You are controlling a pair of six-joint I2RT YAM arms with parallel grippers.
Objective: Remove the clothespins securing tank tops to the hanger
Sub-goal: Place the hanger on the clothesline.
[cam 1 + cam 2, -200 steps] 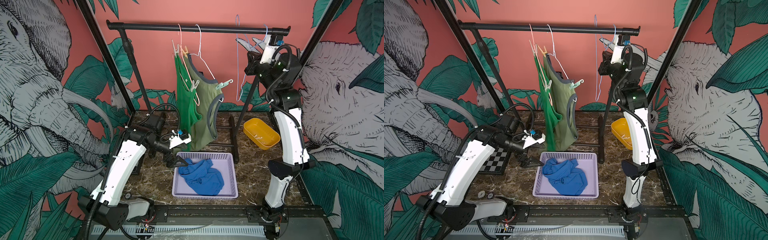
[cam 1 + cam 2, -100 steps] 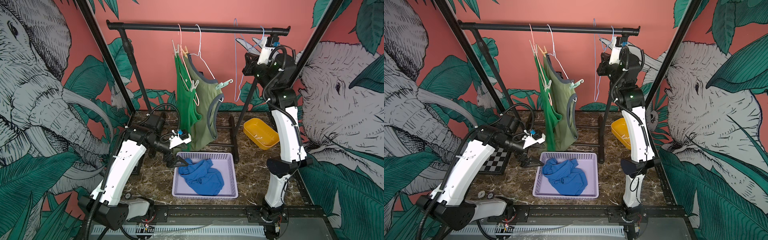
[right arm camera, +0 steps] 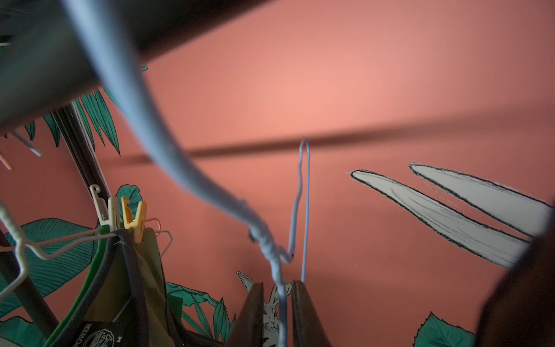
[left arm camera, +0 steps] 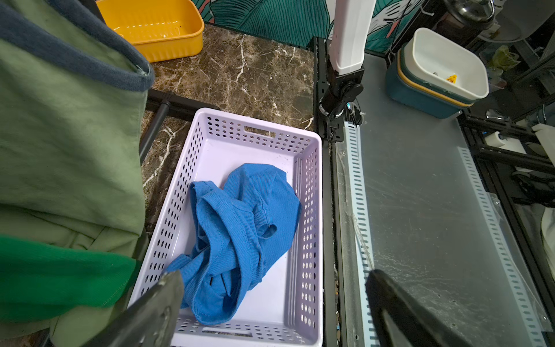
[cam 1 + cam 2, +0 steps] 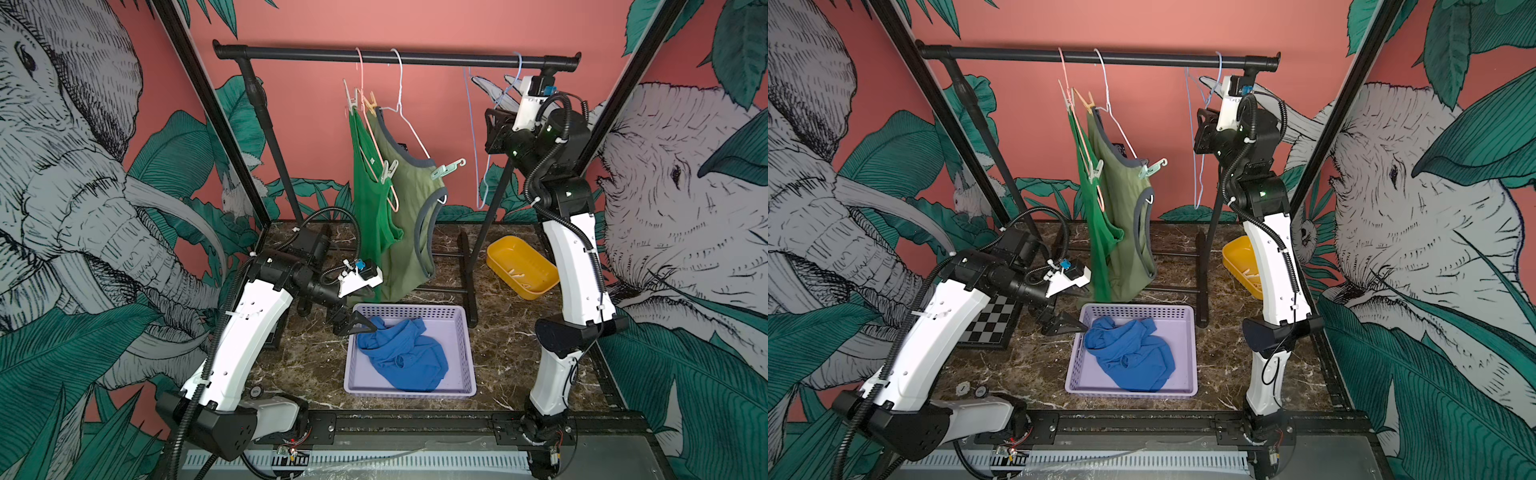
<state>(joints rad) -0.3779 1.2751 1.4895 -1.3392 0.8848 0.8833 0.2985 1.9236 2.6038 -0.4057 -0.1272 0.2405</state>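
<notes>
Bright green and olive tank tops hang on wire hangers. Clothespins grip them: white and tan-orange at the upper shoulders, a pale one and a mint one lower down. The blue tank top lies crumpled in the lilac basket. My left gripper hovers open at the basket's left edge, holding nothing. My right gripper is high up by the rail, its jaws slightly apart around the wire of the bare blue hanger.
The black rail stands on legs with a floor bar behind the basket. A yellow tub holding a few clothespins sits at the back right. A chessboard lies under my left arm. A white tub stands beyond the table's front.
My right jaws, shut on the blue hanger's wire before, have parted a little. The right wrist shifted slightly at the rail. The left arm has not moved.
</notes>
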